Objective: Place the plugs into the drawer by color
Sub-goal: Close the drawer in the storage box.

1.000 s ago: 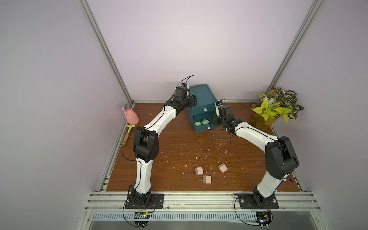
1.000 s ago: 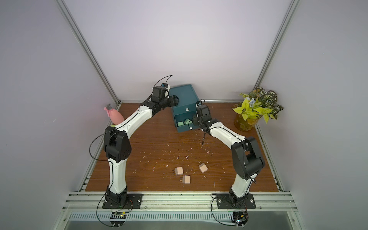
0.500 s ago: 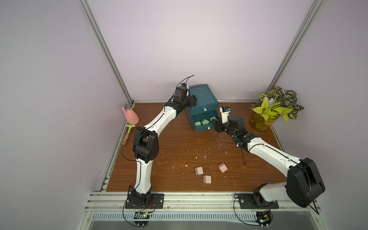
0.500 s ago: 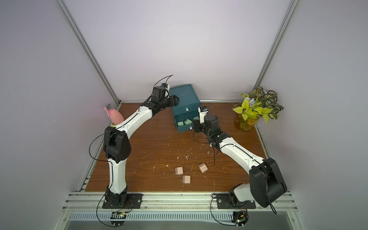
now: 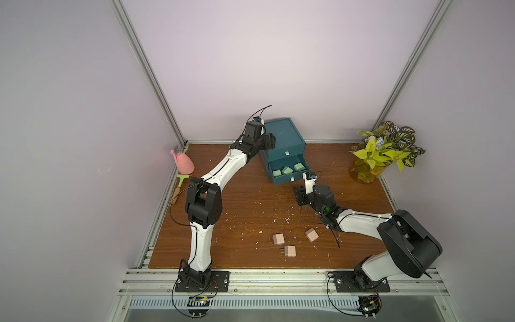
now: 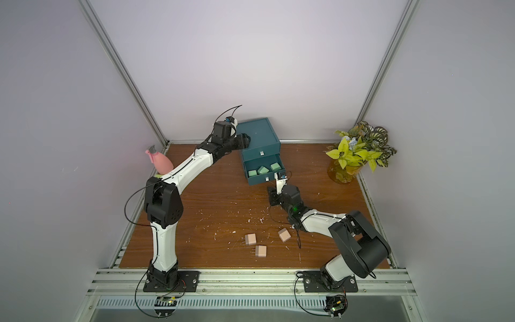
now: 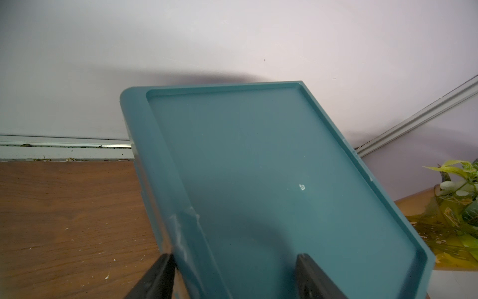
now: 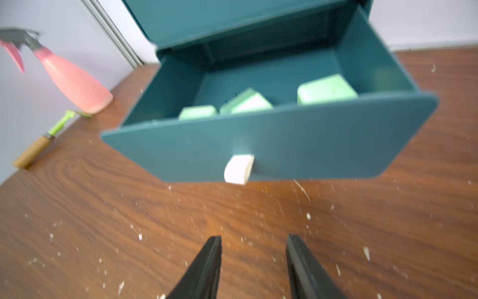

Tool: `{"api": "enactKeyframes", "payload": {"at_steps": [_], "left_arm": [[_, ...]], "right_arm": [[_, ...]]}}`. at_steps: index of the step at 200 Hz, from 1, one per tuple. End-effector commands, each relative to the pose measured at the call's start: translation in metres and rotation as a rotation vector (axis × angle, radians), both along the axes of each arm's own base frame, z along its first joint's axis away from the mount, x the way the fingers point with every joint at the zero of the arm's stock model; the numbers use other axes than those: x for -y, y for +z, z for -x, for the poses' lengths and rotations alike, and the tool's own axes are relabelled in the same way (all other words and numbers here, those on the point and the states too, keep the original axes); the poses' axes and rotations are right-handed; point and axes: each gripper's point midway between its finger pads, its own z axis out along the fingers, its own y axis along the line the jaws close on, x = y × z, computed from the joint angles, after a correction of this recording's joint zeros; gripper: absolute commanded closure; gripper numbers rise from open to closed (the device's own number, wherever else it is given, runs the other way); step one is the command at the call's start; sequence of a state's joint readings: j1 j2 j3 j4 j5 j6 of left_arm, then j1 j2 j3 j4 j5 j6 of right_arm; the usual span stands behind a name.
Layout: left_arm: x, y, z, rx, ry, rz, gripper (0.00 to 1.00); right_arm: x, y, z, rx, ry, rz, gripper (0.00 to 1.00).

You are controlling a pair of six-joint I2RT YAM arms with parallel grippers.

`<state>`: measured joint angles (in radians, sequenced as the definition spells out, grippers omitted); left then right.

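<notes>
**Right pincer open in front of pulled-out drawer, left pincer straddling chest top**

The right pincer (image 8: 254, 236) is hanging low over the bench (image 5: 250, 200) with its jaws at a narrow-to-medium gap and nothing between them. It is pointing at the white tab handle (image 8: 239, 169) of the open drawer (image 8: 271, 145), just in front of it and not touching it.

The left pincer (image 7: 234, 256) is sitting at the upper left edge of the drawer chest (image 5: 281, 133), jaws wide. One finger is lying against the chest's side wall and the other is standing over the recessed top. Can't tell whether it is pressing down.

The chest is standing at the back of the bench. Its top drawer is shut and the one below it is pulled out. Three green plugs (image 5: 286, 169) are lying in a row inside the open drawer.

Three beige-pink plugs (image 5: 290, 251) are lying close together near the front of the bench, well apart from the chest.

White crumbs (image 5: 285, 220) are scattered across the wood. A pink spray bottle (image 5: 184, 163) is standing and a wooden-handled scraper (image 5: 179, 186) is lying at the bench's left edge. A potted plant (image 5: 381, 156) is standing in the back right corner.
</notes>
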<state>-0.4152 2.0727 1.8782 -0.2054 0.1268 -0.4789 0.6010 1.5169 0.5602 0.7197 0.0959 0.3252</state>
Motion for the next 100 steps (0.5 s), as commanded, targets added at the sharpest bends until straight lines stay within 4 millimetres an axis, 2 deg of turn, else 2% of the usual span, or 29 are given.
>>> {"api": "enactKeyframes", "payload": {"at_steps": [1, 37, 100], "left_arm": [[-0.007, -0.016, 0.006, -0.051, -0.002, -0.028, 0.32], [-0.007, -0.017, 0.006, -0.052, -0.002, -0.029, 0.32], [-0.006, -0.024, 0.005, -0.063, -0.004, -0.033, 0.32]], "right_arm": [[-0.010, 0.033, -0.016, 0.102, -0.010, -0.099, 0.54], [-0.022, 0.029, -0.026, 0.089, 0.005, -0.111, 0.55], [-0.029, 0.026, -0.038, 0.081, 0.001, -0.119, 0.56]]}}
